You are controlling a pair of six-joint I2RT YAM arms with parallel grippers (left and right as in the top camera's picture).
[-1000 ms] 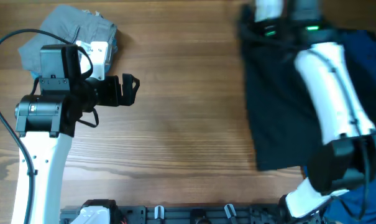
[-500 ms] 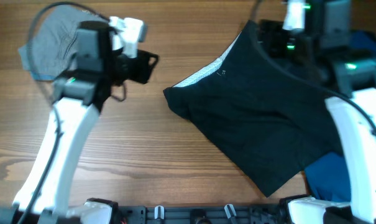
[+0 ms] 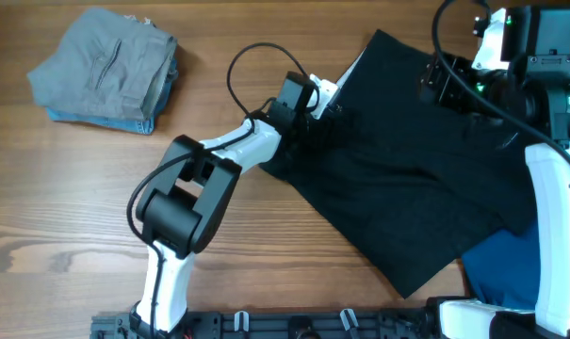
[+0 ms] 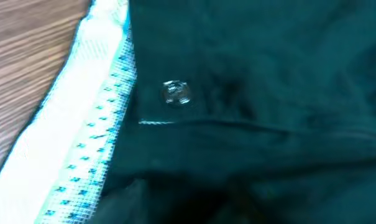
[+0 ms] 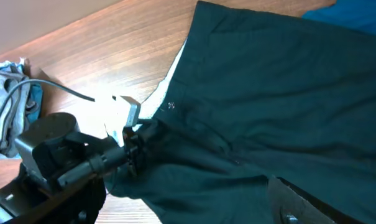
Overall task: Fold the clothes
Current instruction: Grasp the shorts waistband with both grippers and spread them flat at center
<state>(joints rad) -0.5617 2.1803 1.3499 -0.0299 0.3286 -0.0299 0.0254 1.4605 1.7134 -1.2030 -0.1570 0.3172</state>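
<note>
Left arm (image 3: 223, 151) stretches far rightward, left claw (image 3: 324, 102) low; right arm (image 3: 556, 217) bent, right claw (image 3: 435, 83) pointing left; left jaw gap unreadable, right jaws wide open.

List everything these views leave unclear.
- Left end effector: overhead, black fingers merge with the black shorts; jaw gap hard to see there.
- Right end effector: overhead, likewise lost against dark fabric.
- Blue shirt: overhead, covered by shorts and right arm, cut by the frame edge.

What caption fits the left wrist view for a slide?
Close-up of the black shorts: pale waistband lining, a small shiny button, wooden table at upper left.
</note>
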